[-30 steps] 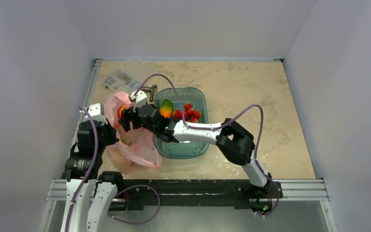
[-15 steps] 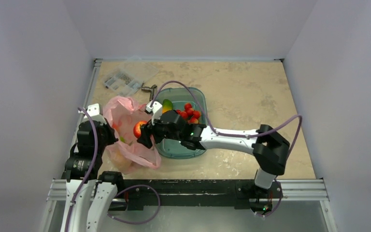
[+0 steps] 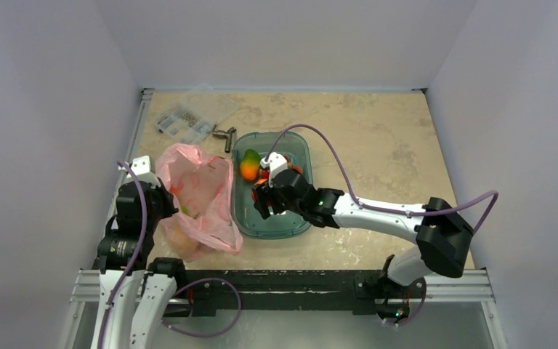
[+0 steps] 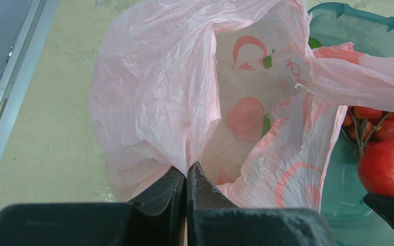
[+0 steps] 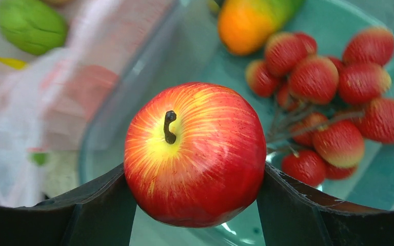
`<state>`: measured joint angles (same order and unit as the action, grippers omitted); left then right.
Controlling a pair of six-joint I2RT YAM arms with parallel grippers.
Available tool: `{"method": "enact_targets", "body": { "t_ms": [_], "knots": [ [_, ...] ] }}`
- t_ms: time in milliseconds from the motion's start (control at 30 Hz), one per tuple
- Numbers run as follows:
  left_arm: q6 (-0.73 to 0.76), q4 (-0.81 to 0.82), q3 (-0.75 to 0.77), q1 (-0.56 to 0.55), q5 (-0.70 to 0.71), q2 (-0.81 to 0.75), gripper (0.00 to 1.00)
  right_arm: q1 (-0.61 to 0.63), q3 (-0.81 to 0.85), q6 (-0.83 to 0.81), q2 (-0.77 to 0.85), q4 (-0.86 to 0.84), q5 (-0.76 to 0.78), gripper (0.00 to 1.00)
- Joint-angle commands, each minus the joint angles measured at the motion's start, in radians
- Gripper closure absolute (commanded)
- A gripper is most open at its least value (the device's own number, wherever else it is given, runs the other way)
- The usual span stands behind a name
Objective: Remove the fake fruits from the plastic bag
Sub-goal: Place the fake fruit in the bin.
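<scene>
Left side, nearest the bases: the left hand [image 4: 187, 187] is found fully closed, its two fingers pinching a fold of the bag [image 4: 154, 102] at its near rim. The bag is held up and gaping. Its pink film is crumpled, and printed fruit marks are seen on its inner wall. It rests on the table [image 3: 378, 145] with its right edge against the left rim of the tub [image 3: 290, 231], and one handle reaches over that rim. A peach fruit [image 3: 178, 236] is made out through the film at the bag's near end. A green fruit [image 5: 31, 23] is seen inside the bag; a strip of yellow just beside it cannot be identified.

Right side: the right hand [image 5: 195, 177] is clamped on the apple [image 5: 195, 148], one finger pressed to each flank, the stem end facing the wrist. The apple is out of the bag and held within the tub's outline, over its near left part. It does not touch the tub floor.

Further in, the bunch [image 5: 328, 87] of small red fruits is recorded lying on the tub floor, just beyond the apple. The mango [image 5: 246, 20] lies at the tub's far left, just beside the bunch.

At the far left of the table, a clear box [image 3: 185, 120] is noted beyond the bag, with a small dark metal part [image 3: 224, 134] between it and the tub.
</scene>
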<state>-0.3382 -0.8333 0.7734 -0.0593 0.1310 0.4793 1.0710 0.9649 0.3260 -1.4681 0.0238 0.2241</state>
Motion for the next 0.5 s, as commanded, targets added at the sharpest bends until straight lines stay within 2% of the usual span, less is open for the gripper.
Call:
{"method": "enact_targets", "body": {
  "t_ms": [0,100,267,467],
  "knots": [
    [-0.012,0.014,0.002,-0.004,-0.034,0.002,1.0,-0.03,-0.003,0.087,-0.05,0.047,0.005,1.0],
    [-0.013,0.016,0.003,-0.003,-0.048,-0.002,1.0,-0.031,0.034,0.125,-0.123,0.017,-0.031,1.0],
    [-0.01,0.029,-0.002,-0.004,-0.086,-0.029,1.0,-0.032,0.16,0.166,-0.265,0.008,-0.066,0.91],
    [-0.006,0.034,-0.003,-0.004,-0.106,-0.043,1.0,-0.032,0.249,0.211,-0.352,0.043,-0.022,0.44]
  ]
}}
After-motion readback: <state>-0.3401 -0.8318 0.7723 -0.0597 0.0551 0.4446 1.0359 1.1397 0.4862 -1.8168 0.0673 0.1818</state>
